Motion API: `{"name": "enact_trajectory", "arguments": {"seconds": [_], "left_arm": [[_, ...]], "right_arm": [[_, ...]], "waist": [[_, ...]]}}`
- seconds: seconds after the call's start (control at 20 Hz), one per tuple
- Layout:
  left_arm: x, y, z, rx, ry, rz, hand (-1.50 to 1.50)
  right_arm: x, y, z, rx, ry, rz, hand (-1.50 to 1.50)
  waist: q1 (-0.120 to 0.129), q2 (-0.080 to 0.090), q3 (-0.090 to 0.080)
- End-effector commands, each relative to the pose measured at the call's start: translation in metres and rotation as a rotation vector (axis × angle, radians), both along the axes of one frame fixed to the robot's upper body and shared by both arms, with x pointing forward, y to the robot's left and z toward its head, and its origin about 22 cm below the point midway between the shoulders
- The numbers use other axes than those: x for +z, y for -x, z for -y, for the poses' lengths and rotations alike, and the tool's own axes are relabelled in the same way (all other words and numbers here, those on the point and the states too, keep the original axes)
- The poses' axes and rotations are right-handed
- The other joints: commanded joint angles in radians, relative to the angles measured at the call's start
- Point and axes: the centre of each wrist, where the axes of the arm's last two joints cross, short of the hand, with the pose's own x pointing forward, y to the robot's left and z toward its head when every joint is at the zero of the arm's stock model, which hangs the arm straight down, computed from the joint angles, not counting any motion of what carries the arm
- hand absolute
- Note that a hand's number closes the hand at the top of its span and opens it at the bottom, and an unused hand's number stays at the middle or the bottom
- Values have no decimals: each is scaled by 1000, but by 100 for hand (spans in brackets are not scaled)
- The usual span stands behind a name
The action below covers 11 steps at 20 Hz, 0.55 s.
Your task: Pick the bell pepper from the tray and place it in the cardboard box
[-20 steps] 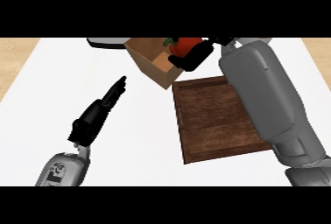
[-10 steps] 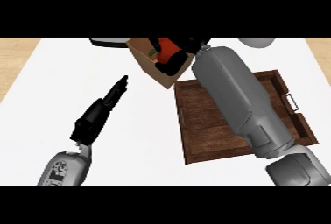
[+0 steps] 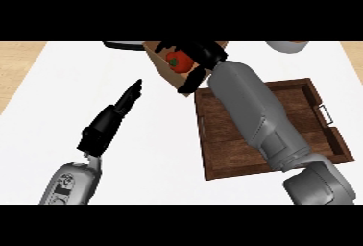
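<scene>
1. the bell pepper point(image 3: 176, 61) is sitting inside the cardboard box point(image 3: 164, 72) at the far side of the counter, so the carry from the wooden tray point(image 3: 322, 144) is looking done.
2. the right hand point(image 3: 202, 55) is hanging over the box mouth, right beside the pepper. its fingers are bending down around the red shape, but i cannot tell whether they are gripping it or just apart from it.
3. what is looking left, as i judge it: letting go if that is not done, then lifting the hand out of the box.
4. the left hand point(image 3: 117, 113) is lying on the white counter point(image 3: 64, 86) with fingers straight, holding nothing, well apart from the box.
5. the right forearm is covering the tray's middle, and the box's far edge is being cut off at the top.
6. a dark object and a grey one at the far edge are only partly showing; i cannot name them.
</scene>
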Motion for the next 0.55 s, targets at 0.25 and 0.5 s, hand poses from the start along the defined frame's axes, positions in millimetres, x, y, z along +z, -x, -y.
{"name": "enact_trajectory", "arguments": {"seconds": [0.25,0.5], "left_arm": [[2,0,12,-14,5,12,0],[2,-1,0,-19,-3,13,0]], "right_arm": [[-4,-12,46,-51,-498,-126,-150],[9,-21,81,-77,-700,-240,-150]], "waist": [[8,10,2],[7,8,1]]}}
